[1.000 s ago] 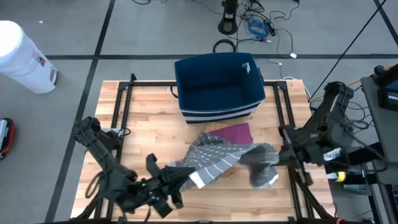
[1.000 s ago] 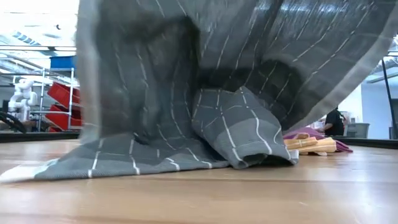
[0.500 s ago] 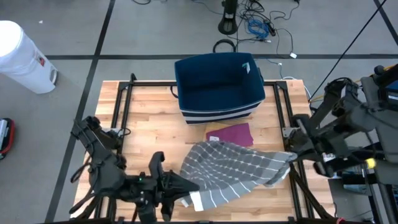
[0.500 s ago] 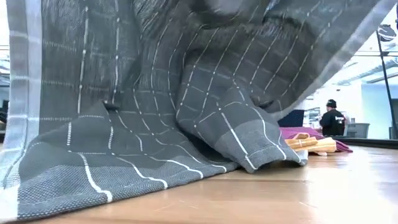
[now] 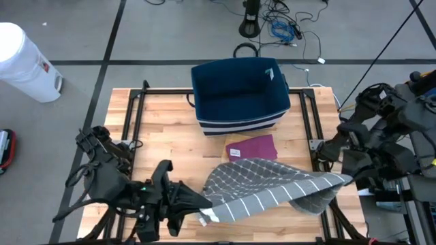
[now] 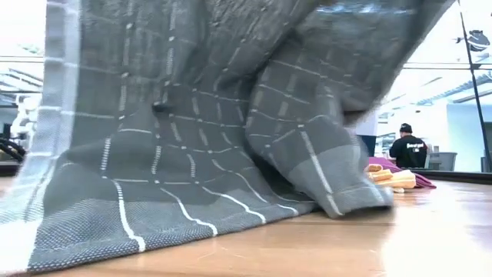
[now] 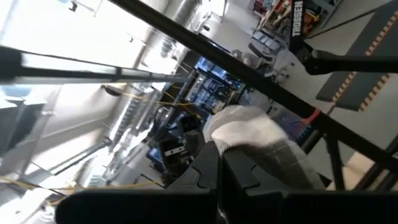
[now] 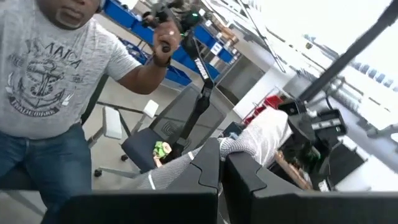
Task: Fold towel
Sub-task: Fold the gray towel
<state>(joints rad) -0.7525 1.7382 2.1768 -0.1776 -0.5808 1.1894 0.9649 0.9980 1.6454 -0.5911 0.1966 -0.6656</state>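
Observation:
The towel [image 5: 272, 187] is grey with thin white grid lines and pale end bands. It is stretched above the near half of the table between my two grippers. In the low view the towel [image 6: 192, 138] hangs like a curtain, its lower edge [image 6: 138, 231] resting on the wood. My left gripper [image 5: 203, 206] is shut on its left end, my right gripper [image 5: 338, 179] on its right end. Both point about level. My left gripper pinches a bunched corner of the towel [image 7: 249, 134] between its two fingers [image 7: 208, 171], at the pale-banded left end [image 5: 210, 215]. It comes level from the table's left. The towel runs off to the right and sags below. My right gripper pinches a bunched part of the towel's right end [image 8: 258, 140] between its two fingers [image 8: 208, 168]. It comes about level from the table's right edge. The cloth is lifted there and droops in a fold [image 5: 310, 201] underneath.
A dark blue basket [image 5: 238, 95] stands at the far middle of the table. A purple cloth [image 5: 252, 146] lies flat just before it. A white bin [image 5: 24, 61] is on the floor at far left. A person [image 8: 56, 81] stands beyond the table.
Both grippers have risen and tipped up to about level. The right one has gone toward the table's right edge. The towel, bunched in a lump at the right, has been lifted and spread out wide between the grippers, its lower edge still on the table.

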